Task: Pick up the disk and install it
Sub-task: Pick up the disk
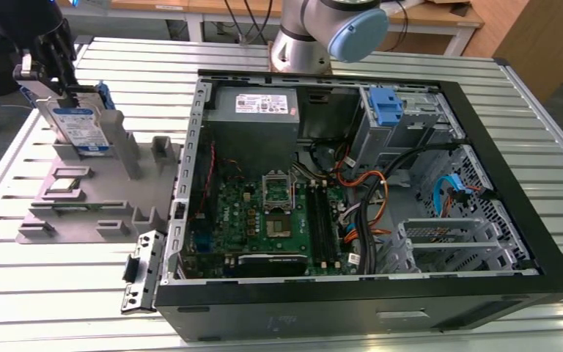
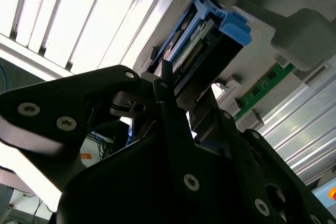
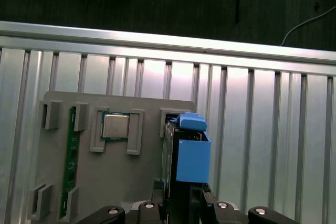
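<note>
Blue-framed disk (image 1: 78,133) shows its label (image 1: 72,119) in exterior view.

Gripper (image 2: 185,92) sits right at the end of the disk (image 2: 202,43), connector edge facing up. Blue carrier (image 2: 234,27) frames it. Grey holder (image 2: 296,32) behind, green board (image 2: 262,85) slotted beside, ribbed metal table (image 2: 79,19) underneath.

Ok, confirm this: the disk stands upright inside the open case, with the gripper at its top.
Not inside the case. The exterior view shows the disk standing upright in the grey holder beside the open case, with the gripper at its top.
</note>
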### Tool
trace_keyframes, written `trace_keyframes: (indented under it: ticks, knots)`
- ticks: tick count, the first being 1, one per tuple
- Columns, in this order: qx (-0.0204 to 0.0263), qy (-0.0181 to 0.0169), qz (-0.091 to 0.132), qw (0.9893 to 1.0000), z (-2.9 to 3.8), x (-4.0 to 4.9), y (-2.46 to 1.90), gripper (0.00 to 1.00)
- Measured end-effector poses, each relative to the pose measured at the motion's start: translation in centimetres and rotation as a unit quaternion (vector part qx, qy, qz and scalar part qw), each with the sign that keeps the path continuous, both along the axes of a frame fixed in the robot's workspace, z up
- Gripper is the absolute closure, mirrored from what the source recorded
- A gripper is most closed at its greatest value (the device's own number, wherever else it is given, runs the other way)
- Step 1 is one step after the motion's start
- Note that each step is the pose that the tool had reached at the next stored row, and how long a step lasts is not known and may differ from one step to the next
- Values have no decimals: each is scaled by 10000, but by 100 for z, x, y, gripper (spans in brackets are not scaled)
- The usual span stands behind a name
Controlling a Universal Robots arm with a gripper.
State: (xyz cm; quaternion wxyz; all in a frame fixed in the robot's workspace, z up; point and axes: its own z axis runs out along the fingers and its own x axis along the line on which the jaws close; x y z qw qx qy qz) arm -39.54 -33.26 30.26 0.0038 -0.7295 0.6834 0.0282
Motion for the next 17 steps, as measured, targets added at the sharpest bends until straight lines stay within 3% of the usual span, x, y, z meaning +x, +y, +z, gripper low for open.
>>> trace_keyframes:
  ticks: [17]
  knots:
    - [0,0,-48,10000,4,0,0,64]
